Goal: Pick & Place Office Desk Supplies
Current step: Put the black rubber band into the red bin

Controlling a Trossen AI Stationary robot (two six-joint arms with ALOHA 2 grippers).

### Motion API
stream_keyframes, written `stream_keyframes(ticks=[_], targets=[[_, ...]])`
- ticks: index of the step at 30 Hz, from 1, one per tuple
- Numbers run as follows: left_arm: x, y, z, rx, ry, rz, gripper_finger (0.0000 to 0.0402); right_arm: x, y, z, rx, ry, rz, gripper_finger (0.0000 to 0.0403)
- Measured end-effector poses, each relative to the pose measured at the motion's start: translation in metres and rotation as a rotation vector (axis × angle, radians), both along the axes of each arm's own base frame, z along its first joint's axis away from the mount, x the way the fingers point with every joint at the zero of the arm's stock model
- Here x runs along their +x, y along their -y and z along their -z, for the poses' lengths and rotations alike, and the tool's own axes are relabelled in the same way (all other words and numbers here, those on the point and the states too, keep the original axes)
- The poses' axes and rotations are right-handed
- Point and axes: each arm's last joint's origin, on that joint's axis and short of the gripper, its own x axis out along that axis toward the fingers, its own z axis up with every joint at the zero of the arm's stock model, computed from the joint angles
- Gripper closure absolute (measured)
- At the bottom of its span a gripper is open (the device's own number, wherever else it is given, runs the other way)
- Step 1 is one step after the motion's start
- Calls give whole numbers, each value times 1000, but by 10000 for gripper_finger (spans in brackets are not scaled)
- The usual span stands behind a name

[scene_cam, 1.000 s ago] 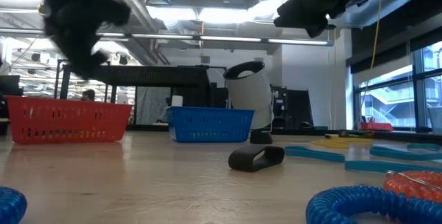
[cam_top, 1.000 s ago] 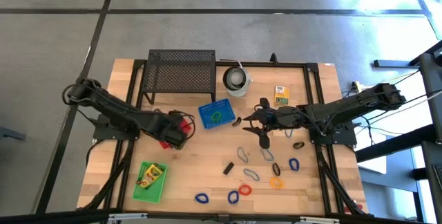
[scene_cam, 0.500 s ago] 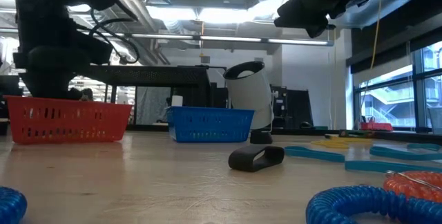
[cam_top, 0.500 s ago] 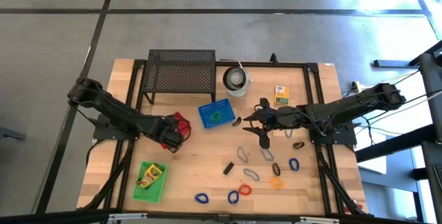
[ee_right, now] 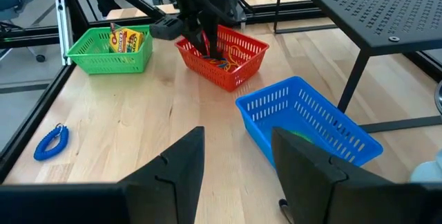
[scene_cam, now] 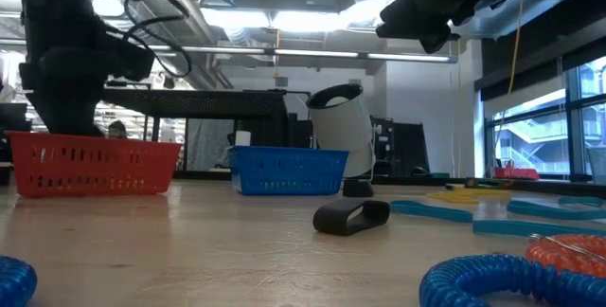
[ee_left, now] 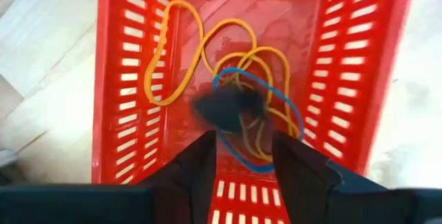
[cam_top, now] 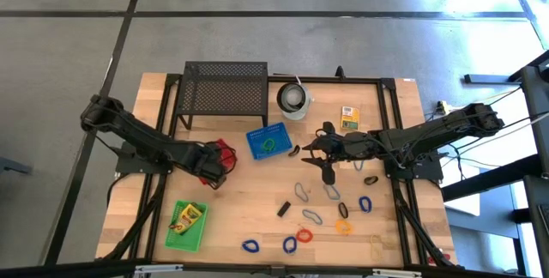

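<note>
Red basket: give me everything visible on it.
The red basket is a rectangular plastic bin with slotted walls and a solid floor, upright on the wooden table, left of the blue basket. Inside lie tangled yellow bands, a blue band and a blurred dark item. The left tool sits open just above its inside; contact with the basket can't be told.

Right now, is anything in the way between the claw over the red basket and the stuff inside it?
Nothing visible is. The left claw hangs open right above the red basket, and the yellow and blue rubber bands lie on its floor with a dark blurred thing over them. The right claw waits elsewhere.
</note>
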Motion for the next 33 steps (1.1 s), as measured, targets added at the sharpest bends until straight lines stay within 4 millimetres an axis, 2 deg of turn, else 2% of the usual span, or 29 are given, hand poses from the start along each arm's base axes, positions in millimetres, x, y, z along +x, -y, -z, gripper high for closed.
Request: stream_keyframes(ticks=[10, 15, 18, 24, 33], targets=[[-10, -5, -24, -3, 144, -14, 254, -3, 1, 7, 27, -77, 22, 234], [-7, -6, -35, 17, 285, -19, 259, 3, 0, 27, 27, -185, 41, 234], [2, -4, -42, 36, 410, 35, 263, 11, 3, 44, -37, -259, 29, 234], [22, 2, -58, 65, 656, 164, 261, 26, 23, 78, -213, -400, -1, 234], [37, 8, -77, 111, 870, 299, 264, 41, 60, 111, -192, -460, -18, 234]])
